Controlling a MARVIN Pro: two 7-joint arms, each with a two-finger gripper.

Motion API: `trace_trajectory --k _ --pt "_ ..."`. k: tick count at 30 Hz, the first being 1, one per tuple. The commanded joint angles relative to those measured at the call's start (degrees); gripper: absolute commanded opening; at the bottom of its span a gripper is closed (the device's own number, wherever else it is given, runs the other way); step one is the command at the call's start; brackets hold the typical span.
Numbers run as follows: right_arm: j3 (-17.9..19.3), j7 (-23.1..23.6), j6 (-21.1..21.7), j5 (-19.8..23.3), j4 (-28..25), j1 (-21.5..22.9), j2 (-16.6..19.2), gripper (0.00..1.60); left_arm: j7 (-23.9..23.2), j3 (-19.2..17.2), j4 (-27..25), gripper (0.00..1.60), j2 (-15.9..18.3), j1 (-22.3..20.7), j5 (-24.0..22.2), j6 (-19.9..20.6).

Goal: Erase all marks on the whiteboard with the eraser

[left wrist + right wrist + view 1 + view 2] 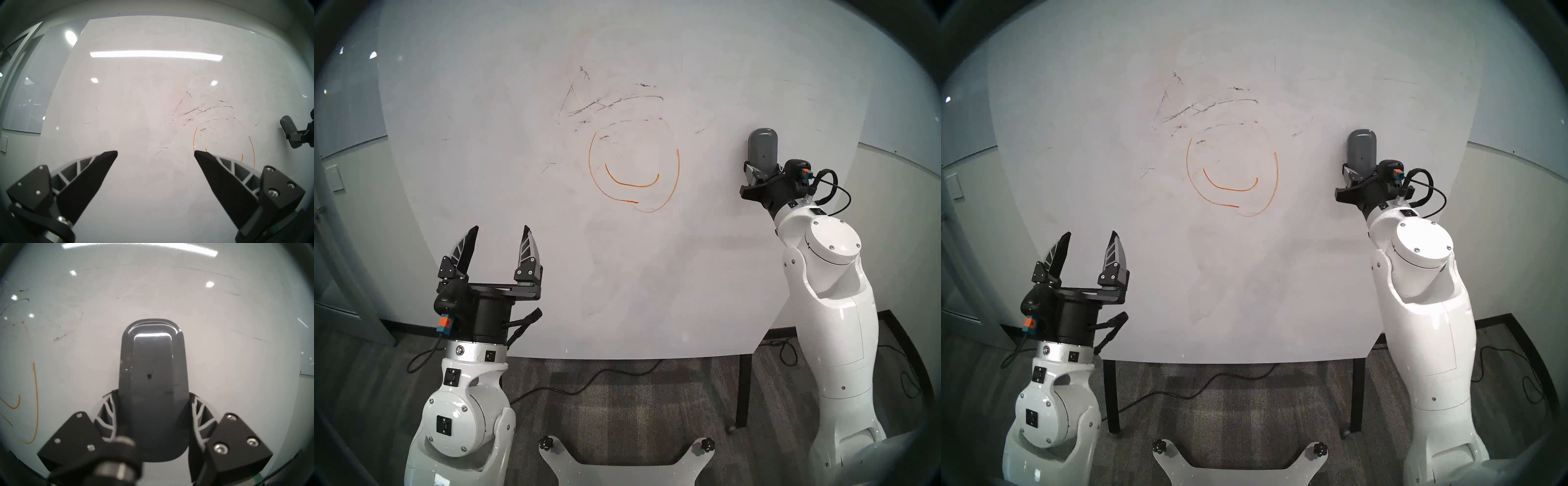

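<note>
Right tool (pixel 759 176) grips eraser (pixel 762 149), apparently touching whiteboard (pixel 483 152).

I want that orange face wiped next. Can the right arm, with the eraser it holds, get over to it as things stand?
Probably yes. The right gripper is shut on the eraser, just right of the orange face; only bare whiteboard lies between.

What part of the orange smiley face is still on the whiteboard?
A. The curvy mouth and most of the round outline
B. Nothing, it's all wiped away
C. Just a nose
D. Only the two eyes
A: the orange mouth curves inside the orange outline on the whiteboard; no eyes show.
</note>
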Motion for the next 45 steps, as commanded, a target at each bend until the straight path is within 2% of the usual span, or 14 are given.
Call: trace_trajectory --k 1,22,32,45 --pt "-0.01 0.86 -0.95 0.85 -3.52 -0.85 -0.38 0.0 -0.06 -0.09 -1.38 1.6 0.06 -0.23 -0.13 -0.15" --pt "-3.94 2.06 -5.18 1.92 -3.81 -2.77 -3.68 0.0 -0.05 -0.09 -1.39 1.6 0.07 -0.23 -0.13 -0.14" --pt "-5.61 2.16 -5.78 2.35 -4.93 -4.13 -4.75 0.0 -0.06 -0.09 -1.39 1.6 0.06 -0.23 -0.14 -0.13" --pt "-9.11 0.11 -7.38 0.55 -5.11 -5.31 -6.0 0.0 -0.06 -0.1 -1.4 1.6 0.07 -0.23 -0.14 -0.12"
